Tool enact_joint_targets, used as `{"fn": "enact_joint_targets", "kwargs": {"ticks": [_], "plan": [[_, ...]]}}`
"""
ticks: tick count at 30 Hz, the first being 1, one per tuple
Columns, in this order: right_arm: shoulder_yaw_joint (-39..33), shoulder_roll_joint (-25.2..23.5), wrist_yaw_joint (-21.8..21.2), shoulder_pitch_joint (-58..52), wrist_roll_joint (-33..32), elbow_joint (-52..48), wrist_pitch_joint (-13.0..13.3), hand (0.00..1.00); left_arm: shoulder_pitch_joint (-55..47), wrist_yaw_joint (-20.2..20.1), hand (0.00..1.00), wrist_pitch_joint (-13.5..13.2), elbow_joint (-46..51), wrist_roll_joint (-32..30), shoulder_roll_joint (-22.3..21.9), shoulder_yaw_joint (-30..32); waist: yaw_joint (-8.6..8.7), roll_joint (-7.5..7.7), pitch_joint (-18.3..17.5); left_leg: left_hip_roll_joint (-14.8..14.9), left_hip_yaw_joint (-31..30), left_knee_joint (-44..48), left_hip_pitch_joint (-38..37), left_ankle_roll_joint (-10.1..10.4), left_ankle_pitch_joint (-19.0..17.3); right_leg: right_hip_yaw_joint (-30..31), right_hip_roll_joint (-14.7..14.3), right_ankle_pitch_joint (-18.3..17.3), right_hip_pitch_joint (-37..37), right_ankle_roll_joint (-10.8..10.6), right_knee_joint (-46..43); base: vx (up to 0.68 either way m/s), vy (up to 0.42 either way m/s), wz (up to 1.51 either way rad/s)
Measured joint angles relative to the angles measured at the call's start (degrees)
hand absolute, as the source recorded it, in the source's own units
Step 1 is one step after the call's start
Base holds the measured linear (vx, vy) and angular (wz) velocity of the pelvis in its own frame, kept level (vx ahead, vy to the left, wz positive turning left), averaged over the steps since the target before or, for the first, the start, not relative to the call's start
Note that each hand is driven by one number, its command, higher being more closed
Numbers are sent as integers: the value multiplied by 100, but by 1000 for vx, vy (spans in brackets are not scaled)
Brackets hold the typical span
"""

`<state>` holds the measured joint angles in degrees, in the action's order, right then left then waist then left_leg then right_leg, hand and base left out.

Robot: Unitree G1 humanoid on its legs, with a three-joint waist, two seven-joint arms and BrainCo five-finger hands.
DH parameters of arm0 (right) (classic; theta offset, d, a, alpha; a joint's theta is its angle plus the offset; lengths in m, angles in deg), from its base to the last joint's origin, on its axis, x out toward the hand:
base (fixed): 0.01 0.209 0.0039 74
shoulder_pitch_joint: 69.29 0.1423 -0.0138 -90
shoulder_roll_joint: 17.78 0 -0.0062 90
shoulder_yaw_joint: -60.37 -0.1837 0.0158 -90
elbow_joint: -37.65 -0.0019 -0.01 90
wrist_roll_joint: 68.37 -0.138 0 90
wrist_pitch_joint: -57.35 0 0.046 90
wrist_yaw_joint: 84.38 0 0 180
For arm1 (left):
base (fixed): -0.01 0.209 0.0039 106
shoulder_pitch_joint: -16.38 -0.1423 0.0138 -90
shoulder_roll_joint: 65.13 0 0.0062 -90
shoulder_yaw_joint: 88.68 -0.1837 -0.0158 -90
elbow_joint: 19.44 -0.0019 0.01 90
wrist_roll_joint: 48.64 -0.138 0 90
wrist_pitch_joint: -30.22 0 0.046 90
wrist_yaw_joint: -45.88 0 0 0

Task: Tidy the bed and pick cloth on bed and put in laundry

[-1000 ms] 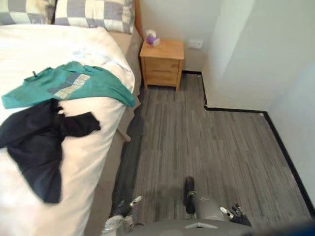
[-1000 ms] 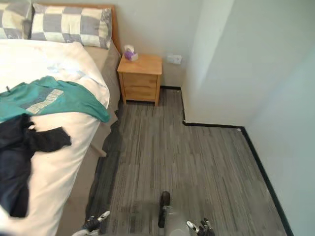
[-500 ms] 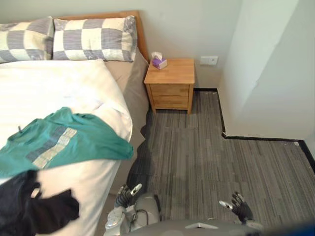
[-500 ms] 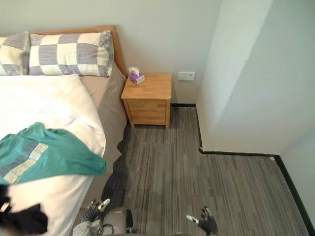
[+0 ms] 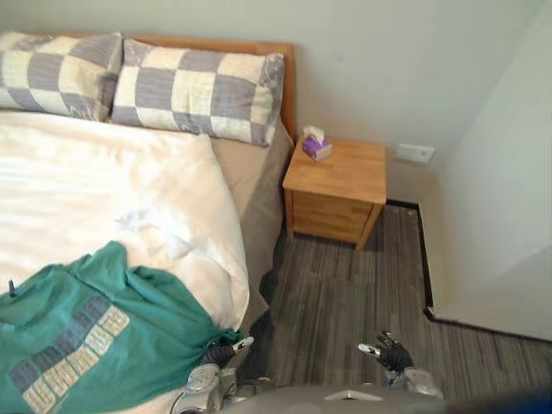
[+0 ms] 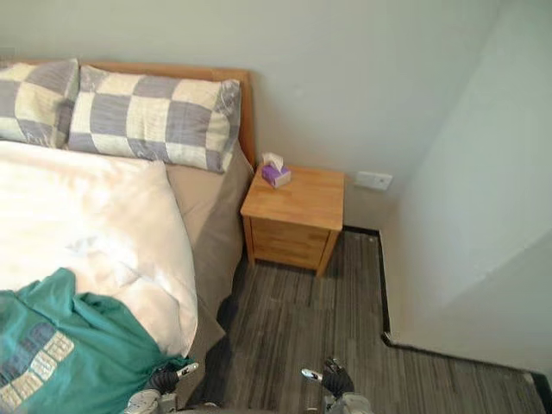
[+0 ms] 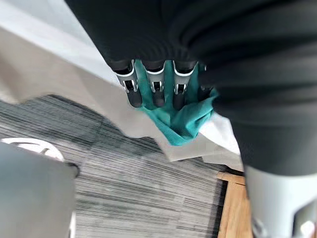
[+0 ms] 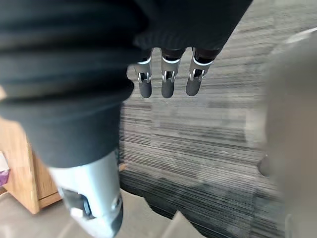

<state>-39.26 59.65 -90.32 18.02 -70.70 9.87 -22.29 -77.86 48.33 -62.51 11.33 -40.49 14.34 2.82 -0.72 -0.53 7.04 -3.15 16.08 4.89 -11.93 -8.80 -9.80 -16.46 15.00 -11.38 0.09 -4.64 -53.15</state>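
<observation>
A teal shirt [image 5: 86,341] with a grey-and-cream print lies spread on the white duvet [image 5: 112,185] at the near edge of the bed; one corner hangs over the bedside [image 7: 184,121]. My left hand [image 5: 216,360] hangs low beside that edge with straight fingers [image 7: 156,85], just short of the teal corner and holding nothing. My right hand [image 5: 390,354] hangs over the grey floor, its fingers [image 8: 167,80] straight and empty.
Two grey-and-cream checked pillows [image 5: 197,91] lean on the wooden headboard. A wooden nightstand [image 5: 338,191] with a purple tissue box [image 5: 316,146] stands right of the bed. A white wall [image 5: 509,216] juts out on the right, leaving a strip of striped floor [image 5: 345,302].
The camera has swung up towards the headboard, so the black garment has left the picture and the teal shirt sits lower left. Both hands stay low and open.
</observation>
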Motion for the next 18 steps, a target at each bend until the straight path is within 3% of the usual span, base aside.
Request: {"fn": "enact_joint_targets", "kwargs": {"ticks": [2,4,6,7,8,9,10,12,14,18], "plan": [[4,9,5,43,41,3,-2,0,63,2,0,11,-142,212,45,-113,18,-38,47,114,-350,-82,-108,93,-52,-135,-110,-327,-396,-38,842,217,-120,85],[6,22,15,51,63,3,-23,0,98,9,0,13,-160,351,50,-155,68,1,66,270,-966,-58,-112,242,-100,-95,-262,-242,-522,-104,2436,220,-238,148],[27,17,8,75,107,8,-70,0,101,20,0,-11,-161,472,47,-122,48,66,109,395,-1621,-39,-98,484,-245,442,-372,379,-566,-141,4016,247,-355,157],[39,6,-4,76,156,7,-73,0,99,37,0,-24,-158,510,42,-66,20,92,125,423,-1799,-13,-95,519,-334,643,-379,582,-574,-194,4363,231,-400,146],[146,-17,-37,76,231,1,-73,0,92,44,0,-58,-138,572,28,159,-37,185,163,450,-2108,103,-82,694,-503,1107,-378,785,-539,-267,4835,239,-445,135],[310,-63,-106,78,389,-6,-67,0,48,47,0,-89,-97,593,32,461,-83,324,158,465,-2367,263,-93,890,-693,1620,-417,962,-505,-547,4835,245,-457,139],[360,-53,-137,80,423,-32,-67,0,23,48,0,-87,-98,595,7,586,-91,303,137,559,-2501,318,-96,922,-712,1724,-546,1000,-468,-561,4659,277,-474,150],[517,78,-310,-6,536,-188,-34,0,-143,38,0,-102,-15,592,-254,805,-37,76,83,885,-2620,465,-26,1060,-668,1804,-907,434,-447,-224,3897,267,-379,145],[979,159,-509,55,908,-186,150,0,-259,33,0,-85,67,629,-442,1109,-112,-44,5,1084,-2805,384,-36,1245,-569,1432,-985,-6,-454,-54,3313,284,-359,123],[1372,113,-782,91,1015,-128,225,0,-358,41,0,-173,211,642,-536,1359,-219,-5,-72,1239,-2697,533,276,1308,-123,741,-830,-149,13,123,3383,242,-223,140]]}}
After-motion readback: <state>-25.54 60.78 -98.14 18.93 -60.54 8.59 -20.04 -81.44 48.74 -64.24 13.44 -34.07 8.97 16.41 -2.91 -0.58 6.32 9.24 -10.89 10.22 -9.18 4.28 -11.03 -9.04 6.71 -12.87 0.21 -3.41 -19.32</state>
